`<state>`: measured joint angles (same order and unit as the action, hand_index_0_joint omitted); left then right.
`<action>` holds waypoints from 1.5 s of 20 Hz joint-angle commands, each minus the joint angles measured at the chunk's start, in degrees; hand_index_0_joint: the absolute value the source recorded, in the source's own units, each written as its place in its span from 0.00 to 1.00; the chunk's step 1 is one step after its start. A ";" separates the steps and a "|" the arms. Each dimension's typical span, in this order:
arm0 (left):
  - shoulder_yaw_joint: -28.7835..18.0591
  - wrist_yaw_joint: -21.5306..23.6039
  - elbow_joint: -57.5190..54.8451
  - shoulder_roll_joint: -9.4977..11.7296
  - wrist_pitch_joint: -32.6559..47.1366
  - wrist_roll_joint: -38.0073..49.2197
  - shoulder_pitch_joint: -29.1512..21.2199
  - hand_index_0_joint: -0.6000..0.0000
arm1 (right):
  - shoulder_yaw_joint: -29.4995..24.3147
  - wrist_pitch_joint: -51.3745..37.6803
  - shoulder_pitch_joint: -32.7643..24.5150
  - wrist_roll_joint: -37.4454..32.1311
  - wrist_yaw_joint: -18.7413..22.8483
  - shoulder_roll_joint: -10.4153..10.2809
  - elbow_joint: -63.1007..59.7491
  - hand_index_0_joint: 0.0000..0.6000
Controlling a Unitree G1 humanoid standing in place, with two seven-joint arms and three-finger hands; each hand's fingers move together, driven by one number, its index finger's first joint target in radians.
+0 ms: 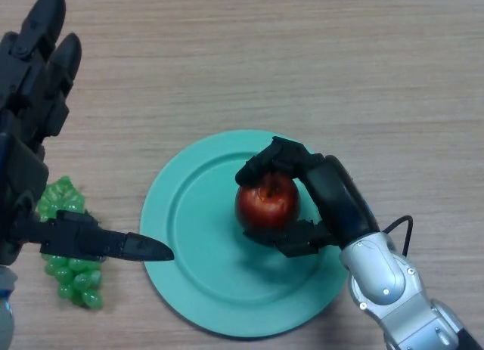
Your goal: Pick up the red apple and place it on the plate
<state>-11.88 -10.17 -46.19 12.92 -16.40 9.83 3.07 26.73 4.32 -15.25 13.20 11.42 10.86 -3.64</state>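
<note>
Red apple (266,205) sits over the plate (189,214), clasped by the curled right robot hand (325,195).

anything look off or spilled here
Nothing stands out. The red apple sits upright over the green plate, with the right hand curled round it. The green grapes lie whole on the table beside the plate, under the open left hand.

1. The red apple (266,204) is round and shiny, upright with the stem side up, and it is over the right half of the plate.
2. The plate (198,236) is round, teal and lies flat on the table.
</note>
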 commanded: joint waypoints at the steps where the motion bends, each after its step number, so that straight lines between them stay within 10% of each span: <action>1: -2.94 0.80 -2.96 1.51 5.00 1.78 -0.98 1.00 | -0.77 -1.47 -1.41 0.97 0.86 0.03 2.92 0.67; 4: -2.56 1.45 -3.90 1.12 3.45 3.24 -0.25 1.00 | 0.00 5.86 -0.88 -5.02 -5.33 0.03 8.83 0.00; 10: -3.20 2.53 -3.20 1.80 2.82 2.90 -1.82 1.00 | -7.17 19.39 -1.12 -28.61 -3.51 0.03 29.77 0.00; 17: -3.02 1.40 -1.00 2.55 2.94 2.32 -3.01 1.00 | -31.53 25.22 8.81 -42.71 -9.23 2.30 48.76 0.00; 24: -1.01 3.48 -0.20 2.99 0.69 2.25 -5.06 1.00 | -28.90 14.62 14.65 -22.77 -21.98 3.17 50.90 0.00; 30: -0.30 4.45 2.68 3.46 1.32 -0.07 -7.04 1.00 | -30.25 12.10 15.62 -25.63 -19.07 2.19 52.55 0.00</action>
<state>-10.51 -5.92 -40.99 14.45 -20.47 11.38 -2.34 -1.10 26.42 1.45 -9.42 -8.73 12.78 45.25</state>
